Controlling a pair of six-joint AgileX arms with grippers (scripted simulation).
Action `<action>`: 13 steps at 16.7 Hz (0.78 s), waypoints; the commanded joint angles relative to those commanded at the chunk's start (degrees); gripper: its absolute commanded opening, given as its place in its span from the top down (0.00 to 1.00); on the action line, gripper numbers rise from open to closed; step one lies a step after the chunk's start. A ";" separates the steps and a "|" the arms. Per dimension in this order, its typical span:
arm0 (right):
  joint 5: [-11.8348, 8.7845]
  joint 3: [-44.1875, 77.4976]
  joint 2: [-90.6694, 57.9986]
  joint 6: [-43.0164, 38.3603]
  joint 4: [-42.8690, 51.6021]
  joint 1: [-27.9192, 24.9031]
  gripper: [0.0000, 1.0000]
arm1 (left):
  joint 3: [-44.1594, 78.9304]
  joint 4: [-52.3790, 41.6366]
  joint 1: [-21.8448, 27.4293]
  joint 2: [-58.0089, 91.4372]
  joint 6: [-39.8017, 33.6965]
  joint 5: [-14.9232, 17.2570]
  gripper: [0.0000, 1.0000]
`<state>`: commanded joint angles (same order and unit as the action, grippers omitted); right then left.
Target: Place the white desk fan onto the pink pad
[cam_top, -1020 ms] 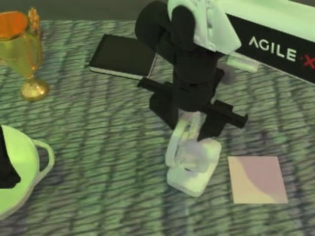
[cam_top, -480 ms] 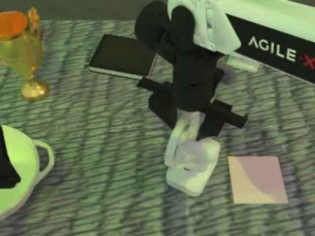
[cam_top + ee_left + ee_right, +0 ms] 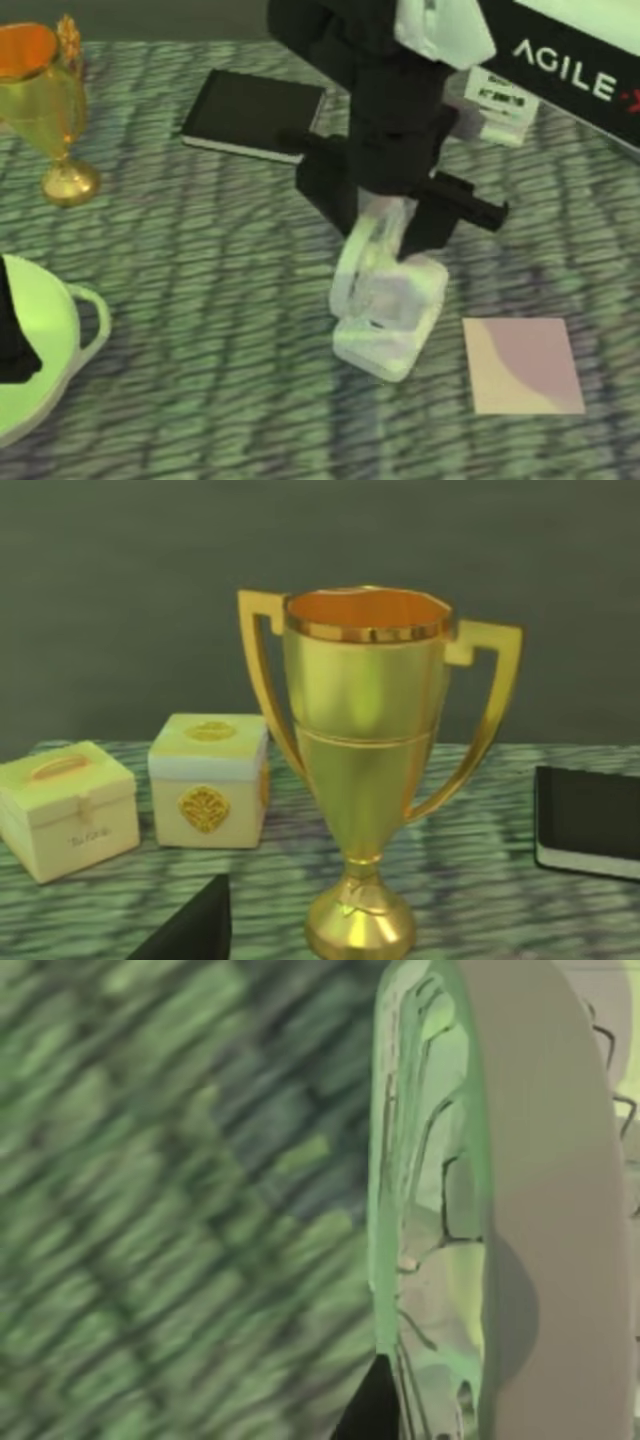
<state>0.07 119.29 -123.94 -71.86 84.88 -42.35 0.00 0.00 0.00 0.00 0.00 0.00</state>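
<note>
From above, the right arm (image 3: 560, 60) reaches in from the upper right corner and bends straight down over the middle of the table (image 3: 200, 300), its black wrist hiding most of the right gripper (image 3: 385, 235). Directly beneath that gripper sits the white desk fan (image 3: 385, 310), its round head tucked up between the fingers; the gripper appears pinched on the head, though the wrist covers the contact. The fan's flat base shows just below the gripper. The pink pad (image 3: 525, 365) lies flat to the right of the gripper, apart from the fan. A black notebook (image 3: 255, 115) lies to its upper left, a gold trophy (image 3: 50, 100) far left, a white sign stand (image 3: 500, 100) up right.

Seen from the left wrist, the trophy (image 3: 370, 770) stands close, two cream boxes (image 3: 205, 780) beside it; a dark fingertip of the left gripper shows at the bottom edge.

Seen from the right wrist, the fan's grilled head (image 3: 470, 1210) fills the right side of the picture, one dark fingertip (image 3: 372, 1405) against it.
</note>
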 joint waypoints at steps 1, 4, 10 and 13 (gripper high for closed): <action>0.03 2.05 -0.23 0.06 1.91 -0.08 1.00 | 0.00 0.00 0.00 0.00 0.00 0.00 0.00; 0.08 4.63 -0.49 0.24 4.41 -0.16 1.00 | 0.00 0.00 0.00 0.00 0.00 0.00 0.00; -0.36 3.76 0.12 1.85 4.66 0.27 1.00 | 0.00 0.00 0.00 0.00 0.00 0.00 0.00; -1.75 1.29 1.42 8.94 6.17 0.84 1.00 | 0.00 0.00 0.00 0.00 0.00 0.00 0.00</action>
<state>-1.68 120.58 -122.52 -62.92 91.05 -41.51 0.00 0.00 0.00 0.00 0.00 0.00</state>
